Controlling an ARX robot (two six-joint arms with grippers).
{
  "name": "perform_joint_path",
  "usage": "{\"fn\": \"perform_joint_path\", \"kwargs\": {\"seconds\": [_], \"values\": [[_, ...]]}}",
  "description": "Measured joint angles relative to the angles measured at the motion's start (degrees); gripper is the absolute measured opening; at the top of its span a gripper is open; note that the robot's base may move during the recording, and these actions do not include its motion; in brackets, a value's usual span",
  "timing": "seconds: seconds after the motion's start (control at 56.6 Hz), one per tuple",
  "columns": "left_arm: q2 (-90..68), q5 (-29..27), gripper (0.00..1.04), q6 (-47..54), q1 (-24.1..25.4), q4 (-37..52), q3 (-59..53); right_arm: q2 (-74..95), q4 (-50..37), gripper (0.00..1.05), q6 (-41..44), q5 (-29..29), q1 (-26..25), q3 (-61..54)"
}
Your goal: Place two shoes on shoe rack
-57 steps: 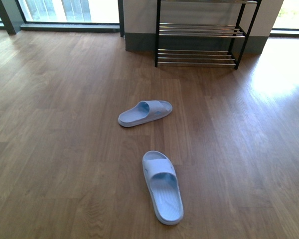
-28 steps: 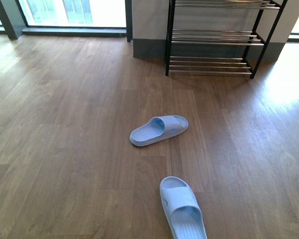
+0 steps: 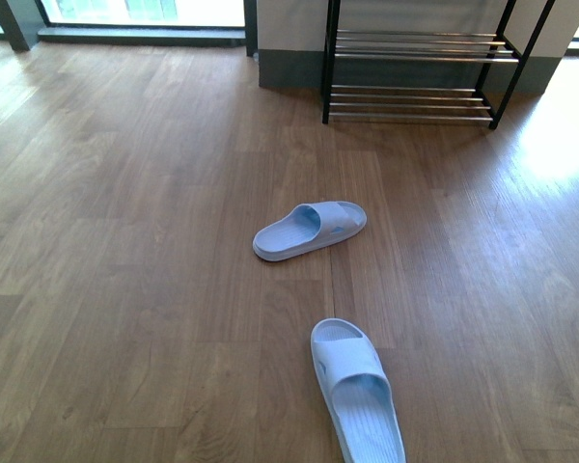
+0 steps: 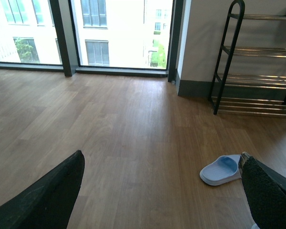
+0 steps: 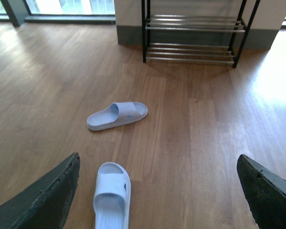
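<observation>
Slides first: both pale blue ones lie sole-down on the wooden floor (image 3: 125,241), well short of the shoe rack (image 3: 415,46). The nearer slide (image 3: 357,395) sits closest to you, a little right of centre. Its toe points away toward the rack, and its heel is cut off by the lower border of the front view. The farther slide (image 3: 309,230) lies out in the middle of the floor, turned crosswise with its heel to the left and its toe to the right. The two are apart, not touching. The rack stands at the far edge of the floor against the wall, a black frame with tiers of chrome rods, to the right of the window (image 4: 119,33). Your left gripper (image 4: 157,200) hangs above the floor with its jaws spread wide and holding nothing. One of its fingers (image 4: 269,191) hides part of the farther slide in that wrist view. Your right gripper (image 5: 157,195) is likewise released, jaws wide apart and empty, hovering over the floor with the nearer slide showing between its fingers.
</observation>
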State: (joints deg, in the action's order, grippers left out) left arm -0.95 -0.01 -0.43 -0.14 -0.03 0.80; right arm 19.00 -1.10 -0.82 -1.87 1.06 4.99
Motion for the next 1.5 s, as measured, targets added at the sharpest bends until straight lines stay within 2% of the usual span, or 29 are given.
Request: {"fn": "perform_joint_path", "kwargs": {"seconds": [0.106,0.247,0.318,0.548,0.671,0.848,1.042,1.502], "values": [[0.02,0.0,0.95,0.0,0.0,0.02,0.0,14.19,-9.46,0.96,0.26,0.63,1.22,2.23],[0.02,0.0,0.95,0.0,0.0,0.02,0.0,41.29,-28.04,0.96,1.84,0.31,2.23,6.34],[0.02,0.0,0.95,0.0,0.0,0.0,0.0,52.94,-34.67,0.96,2.91,0.11,2.71,9.07],[0.02,0.0,0.95,0.0,0.0,0.0,0.0,84.39,-48.59,0.96,7.02,0.74,4.9,18.27],[0.02,0.0,0.95,0.0,0.0,0.0,0.0,102.55,-57.09,0.96,13.05,2.38,6.62,24.22],[0.0,0.0,0.95,0.0,0.0,0.0,0.0,119.34,-58.1,0.96,18.25,2.58,7.08,32.81],[0.0,0.0,0.95,0.0,0.0,0.0,0.0,131.51,-57.96,0.96,18.6,2.84,6.8,40.7],[0.02,0.0,0.95,0.0,0.0,0.0,0.0,146.38,-53.53,0.96,18.47,3.61,5.11,57.68]]}}
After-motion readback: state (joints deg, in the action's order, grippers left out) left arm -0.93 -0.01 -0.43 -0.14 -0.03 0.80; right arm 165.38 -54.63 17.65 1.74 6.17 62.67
